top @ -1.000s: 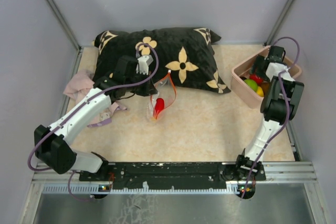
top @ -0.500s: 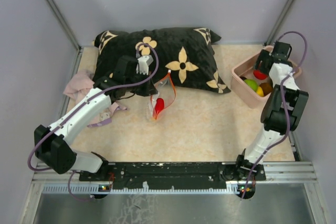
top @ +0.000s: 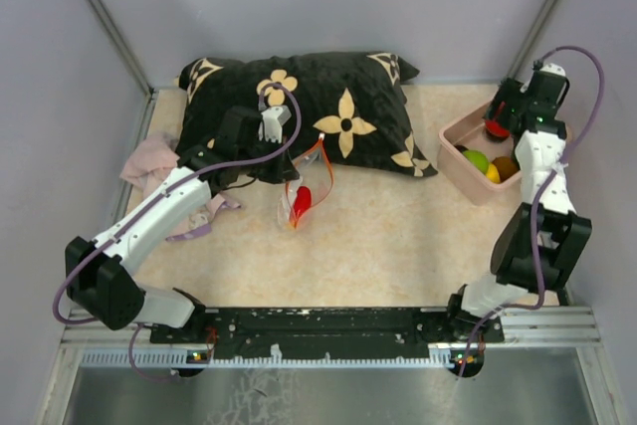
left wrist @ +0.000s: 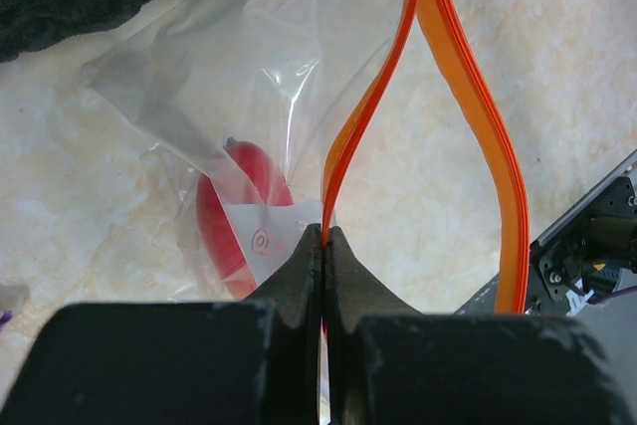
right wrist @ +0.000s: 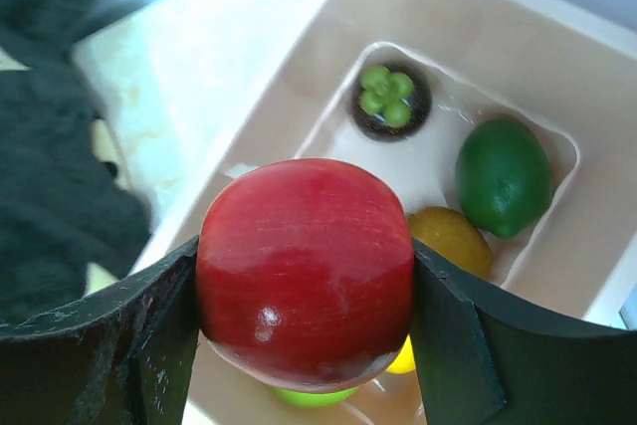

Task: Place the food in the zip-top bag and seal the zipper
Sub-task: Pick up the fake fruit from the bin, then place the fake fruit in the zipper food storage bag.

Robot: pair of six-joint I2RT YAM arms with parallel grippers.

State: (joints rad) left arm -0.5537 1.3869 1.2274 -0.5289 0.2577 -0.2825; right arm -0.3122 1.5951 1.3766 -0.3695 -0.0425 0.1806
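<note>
Our closed left claw (left wrist: pixel 325 246) pinches the zipper (left wrist: pixel 345 141); our right claw (right wrist: pixel 304 345), spread wide, grips a red apple (right wrist: pixel 304 256) above the bin (right wrist: pixel 537 27). Next we carry it into the zip-top bag (left wrist: pixel 239 57).

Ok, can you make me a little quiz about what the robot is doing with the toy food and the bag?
1. True or false: the right fingers hold a red apple above the pink bin.
2. What do the left fingers pinch? A: the pillow. B: the orange strip of the bag. C: a lime.
3. Fill in: the toy food inside the bag is coloured ____.

Key: 1 true; 2 B; 3 red.
</note>
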